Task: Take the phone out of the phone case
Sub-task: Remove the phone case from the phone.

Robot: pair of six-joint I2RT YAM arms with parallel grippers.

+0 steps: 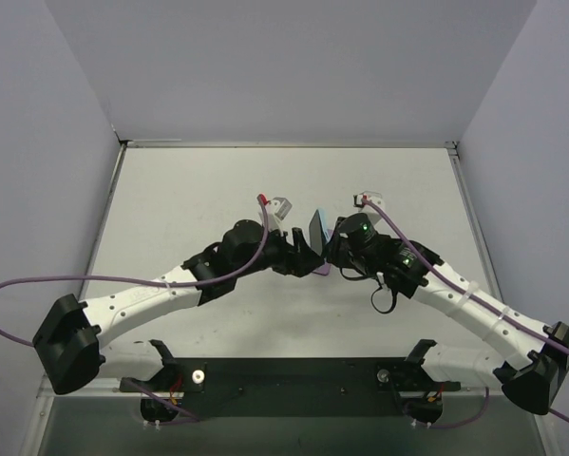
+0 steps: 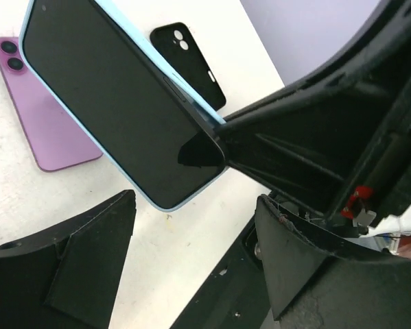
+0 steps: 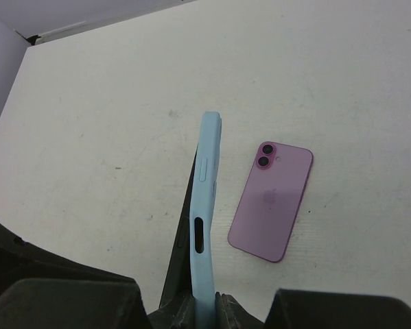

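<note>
Overhead first: my two arms meet over the middle of the counter (image 1: 189, 190). The blue phone case (image 1: 316, 226) stands on edge between them, lifted off the surface. My right tool (image 1: 331, 249) sits just right of it and my left tool (image 1: 301, 253) just left. A purple phone (image 1: 323, 270) lies flat on the counter directly beneath the case, on its near side. Bare counter runs from the case to the back edge and out to both side walls.

Next, my left wrist camera. My left tool (image 2: 195, 212) is spread wide, with both fingers clear of the case's lower corner and nothing between them. The phone (image 2: 116, 103) is partly out of the case, its dark screen facing me and its upper-right long edge lifted free of the blue rim. One finger (image 2: 287, 137) of my right tool clamps the case's right-hand end. Beyond the case lie the purple phone and a black case (image 2: 191, 62), both flat on the counter.

Lastly, my right wrist camera. My right tool (image 3: 205, 305) is pressed together on the case's near end, pinching it edge-on. The purple phone lies just right of the case, apart from it, and open counter stretches away to its left.
</note>
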